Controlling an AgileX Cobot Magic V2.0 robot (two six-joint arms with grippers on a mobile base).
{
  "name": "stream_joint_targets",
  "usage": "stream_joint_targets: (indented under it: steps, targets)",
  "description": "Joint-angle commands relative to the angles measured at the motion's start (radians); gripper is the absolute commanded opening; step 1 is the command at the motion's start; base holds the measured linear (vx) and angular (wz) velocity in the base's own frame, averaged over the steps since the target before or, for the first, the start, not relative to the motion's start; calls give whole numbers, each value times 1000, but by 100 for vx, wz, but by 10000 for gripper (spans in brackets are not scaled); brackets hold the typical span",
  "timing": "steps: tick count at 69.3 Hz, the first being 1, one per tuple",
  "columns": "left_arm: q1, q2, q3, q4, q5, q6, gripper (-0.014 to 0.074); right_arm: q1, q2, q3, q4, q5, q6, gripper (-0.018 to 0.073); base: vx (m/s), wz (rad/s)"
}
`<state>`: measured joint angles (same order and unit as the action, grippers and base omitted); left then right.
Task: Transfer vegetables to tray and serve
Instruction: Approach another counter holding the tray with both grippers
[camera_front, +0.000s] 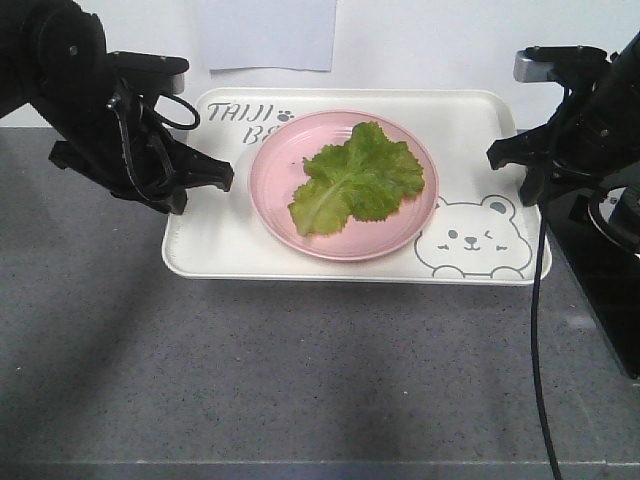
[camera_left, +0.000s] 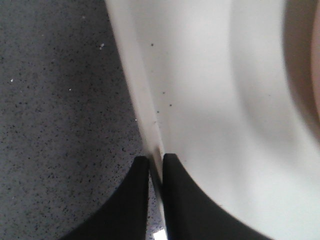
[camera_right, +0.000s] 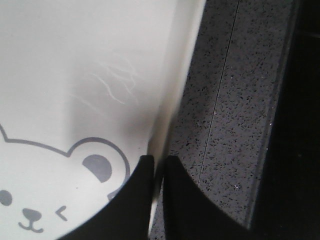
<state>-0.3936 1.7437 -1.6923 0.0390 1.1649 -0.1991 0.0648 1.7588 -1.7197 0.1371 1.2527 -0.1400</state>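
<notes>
Both grippers, left (camera_left: 156, 159) & right (camera_right: 159, 160), pinch tray (camera_front: 200, 255) rims btwn narrow jaws; stiff tray w/ loose plate (camera_front: 270, 190) + light lettuce (camera_front: 360, 180), probably needs lifting level.

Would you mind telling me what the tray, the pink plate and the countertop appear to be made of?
The tray looks like cream moulded plastic or melamine with a satin finish: rounded rim, printed grey bear, fine scratches in the right wrist view. The pink plate seems similar, smooth with a soft sheen. The countertop looks like dark grey speckled stone or composite, matte.
</notes>
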Motion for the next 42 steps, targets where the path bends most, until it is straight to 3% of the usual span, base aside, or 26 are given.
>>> stream_joint_targets:
  steps: [1, 42]
  targets:
    - [-8, -55, -30, -20, -71, 23, -6, 2, -54, -29, 33, 25, -41, -6, 6, -2]
    - [-8, -55, -30, -20, -71, 23, -6, 2, -54, -29, 33, 25, -41, -6, 5, -1]
